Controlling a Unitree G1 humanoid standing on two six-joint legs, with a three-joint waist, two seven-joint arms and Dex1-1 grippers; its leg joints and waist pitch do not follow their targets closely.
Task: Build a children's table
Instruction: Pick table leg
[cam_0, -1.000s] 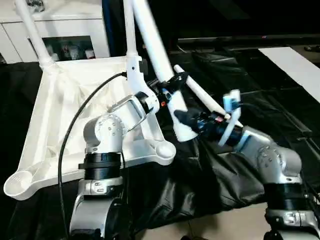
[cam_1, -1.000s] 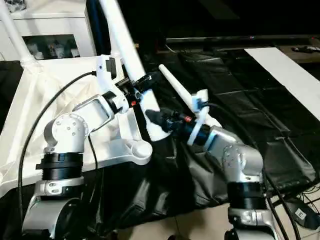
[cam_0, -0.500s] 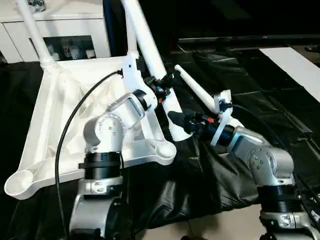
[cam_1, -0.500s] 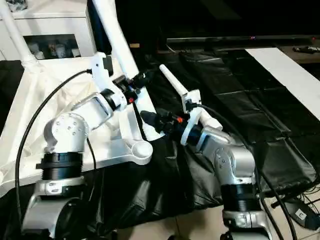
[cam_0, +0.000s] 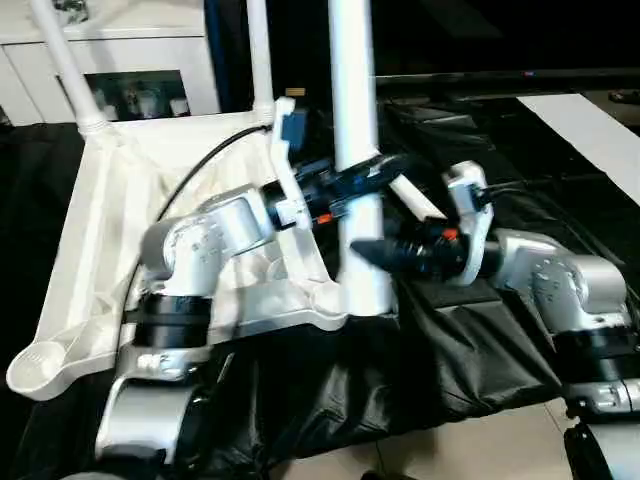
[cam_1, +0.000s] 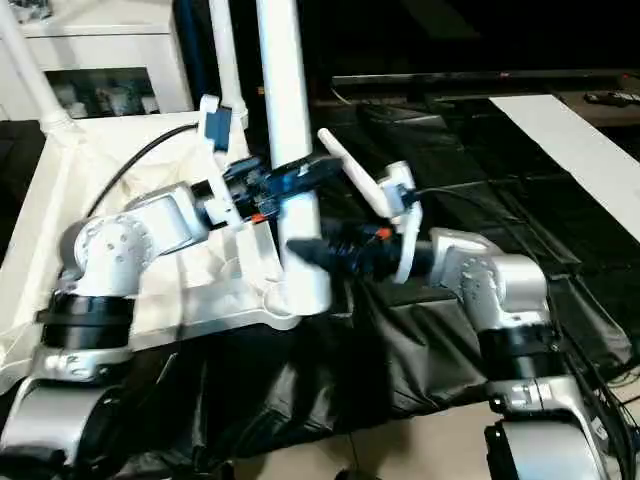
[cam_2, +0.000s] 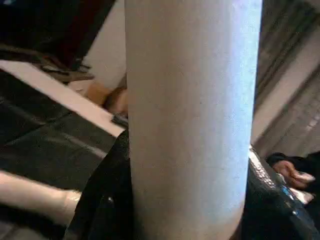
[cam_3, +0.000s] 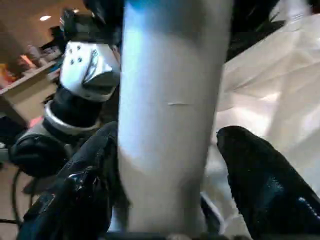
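The left gripper (cam_0: 372, 172) was clamped around an upright white leg (cam_0: 352, 120), whose flared end stood at the near corner socket (cam_0: 330, 298) of the upturned table top (cam_0: 100, 230). Just below it, the right gripper (cam_3: 165, 165) straddled the same leg, fingers (cam_3: 260, 185) spread clear of it. Another leg (cam_1: 352, 172) lay behind the grippers.

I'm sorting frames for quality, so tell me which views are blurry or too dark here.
Left eye view: background near black, white leg bright and blurred. Left wrist view: the leg close up, soft and grainy, room behind blurred. Right wrist view: right gripper fingers and leg smeared, table top glaring white.
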